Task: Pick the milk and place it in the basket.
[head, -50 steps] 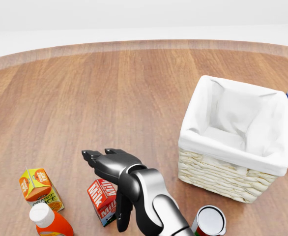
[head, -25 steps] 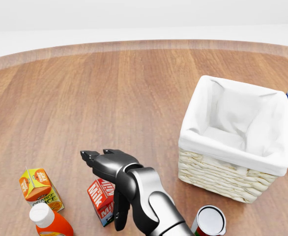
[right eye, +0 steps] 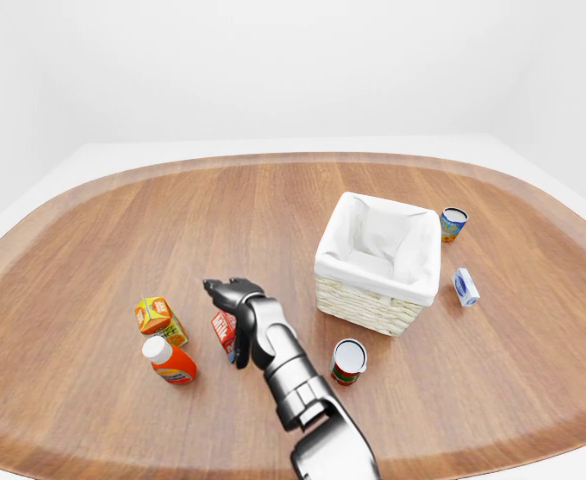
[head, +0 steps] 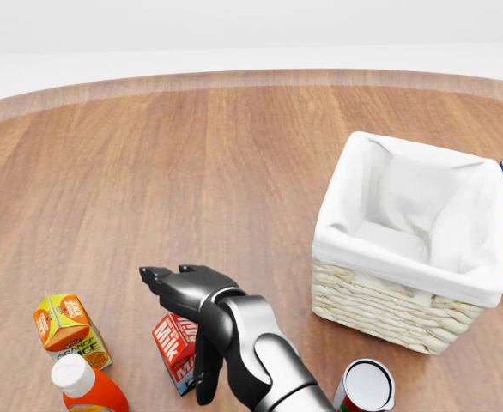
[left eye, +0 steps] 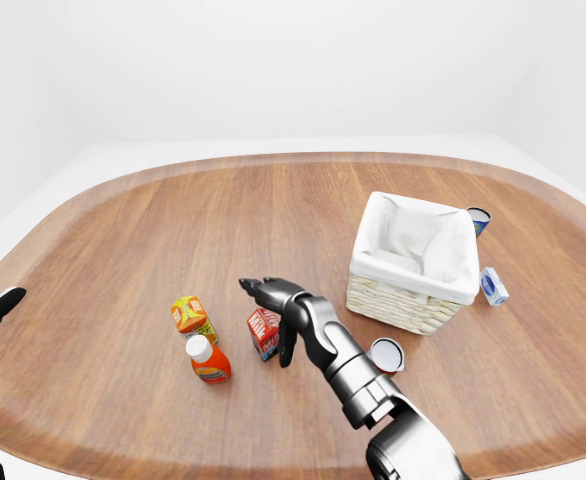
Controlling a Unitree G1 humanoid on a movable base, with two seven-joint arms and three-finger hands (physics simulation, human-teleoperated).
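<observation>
wood table (left eye: 153, 230) — rounded edge, white room

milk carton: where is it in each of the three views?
Left-eye view: milk carton left of centre, just left of the right hand.
Head view: milk carton at bottom left, half hidden by the hand.
Right-eye view: milk carton left of centre, against the hand.
Shared landmark: the orange juice carton to its left in every view.

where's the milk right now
In the head view the milk stands at bottom left of centre, between the orange juice carton and the right hand, whose open fingers stand around it.
</observation>
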